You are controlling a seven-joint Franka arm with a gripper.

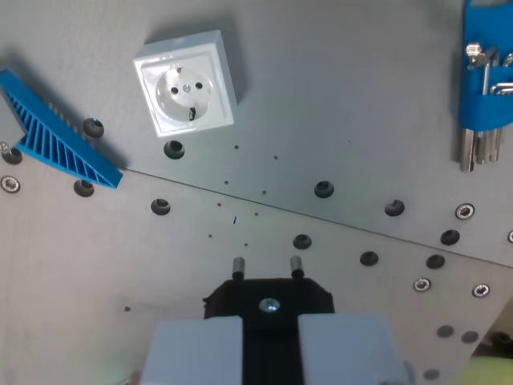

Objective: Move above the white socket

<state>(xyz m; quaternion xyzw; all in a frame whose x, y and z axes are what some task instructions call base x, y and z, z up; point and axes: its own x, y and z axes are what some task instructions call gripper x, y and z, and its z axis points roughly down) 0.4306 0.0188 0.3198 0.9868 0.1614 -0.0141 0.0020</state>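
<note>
The white socket [184, 85] lies flat on the grey metal plate [353, 104] in the upper left of the wrist view, its round face with two holes turned up. My gripper [270, 325] is at the bottom centre, shut on a black plug [268, 298]. The plug's two metal pins [238, 265] point up the picture. The socket lies well beyond the pins and toward the wrist view's left, apart from the plug. The grey fingers [196, 349] flank the plug body.
A blue ribbed wedge [60, 136] lies at the left edge, close to the socket. A blue holder with metal keys [486, 76] sits at the top right. Dark round holes [324, 189] and a few silver screws dot the plate, and a seam crosses it diagonally.
</note>
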